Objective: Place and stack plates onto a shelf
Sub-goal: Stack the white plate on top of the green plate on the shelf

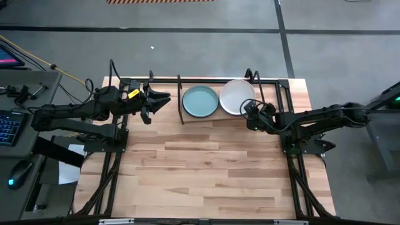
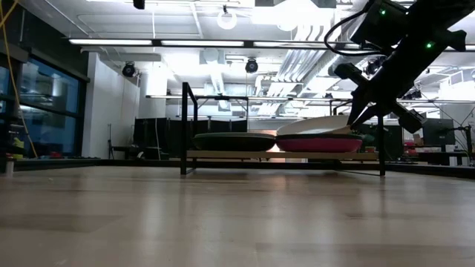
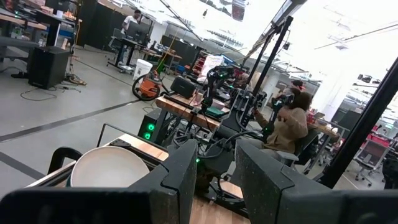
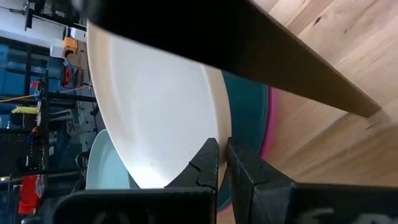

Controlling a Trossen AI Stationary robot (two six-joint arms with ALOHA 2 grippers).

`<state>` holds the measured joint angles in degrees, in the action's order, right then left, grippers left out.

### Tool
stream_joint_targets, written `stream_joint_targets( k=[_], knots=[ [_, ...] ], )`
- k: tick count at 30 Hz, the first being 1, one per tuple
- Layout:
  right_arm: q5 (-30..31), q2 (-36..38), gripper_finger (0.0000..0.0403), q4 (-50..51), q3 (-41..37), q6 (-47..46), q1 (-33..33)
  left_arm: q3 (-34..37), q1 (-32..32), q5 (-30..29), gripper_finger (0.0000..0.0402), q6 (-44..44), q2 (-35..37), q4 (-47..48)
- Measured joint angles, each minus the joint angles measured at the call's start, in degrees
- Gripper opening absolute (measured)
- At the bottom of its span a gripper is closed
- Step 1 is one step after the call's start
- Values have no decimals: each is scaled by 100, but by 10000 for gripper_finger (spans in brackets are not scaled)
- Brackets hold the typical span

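The shelf [image 1: 181, 115] stands at the table's far edge. On its left half the light teal plate [image 1: 200, 101] tops a stack [image 2: 234, 141]. On its right half the white plate [image 1: 236, 95] lies tilted over the dark teal plate [image 4: 249, 118] and the magenta plate [image 2: 319, 144]. My right gripper [image 1: 250, 111] is shut on the white plate at its near right side. My left gripper [image 1: 157, 100] hangs open just left of the shelf's left end bars, touching nothing. The pale pink and black plates do not show. My right gripper pinches the white plate's rim [image 4: 211, 134] on its near right side between the two fingers [image 4: 205, 165]. It comes slanting down from the table's right. The held side is raised, and the plate's opposite edge [image 2: 283, 132] rests low on the stack beneath.
The shelf's upright end bars [image 2: 183, 126] and the larger black frame [image 1: 290, 162] edge the work area. Bare wooden tabletop [image 1: 206, 169] spreads toward the near edge. A keyboard [image 1: 7, 125] sits left of the table. A seated person [image 3: 287, 127] shows in the room beyond.
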<state>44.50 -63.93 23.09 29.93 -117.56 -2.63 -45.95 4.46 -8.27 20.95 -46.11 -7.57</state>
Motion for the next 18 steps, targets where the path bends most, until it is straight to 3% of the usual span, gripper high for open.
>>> stream_joint_targets(
  k=[18],
  knots=[
    [325, 507, 1, 252, 2, 595, 2, 0, -1, 0, 99, -2, 0, 0]
  ],
)
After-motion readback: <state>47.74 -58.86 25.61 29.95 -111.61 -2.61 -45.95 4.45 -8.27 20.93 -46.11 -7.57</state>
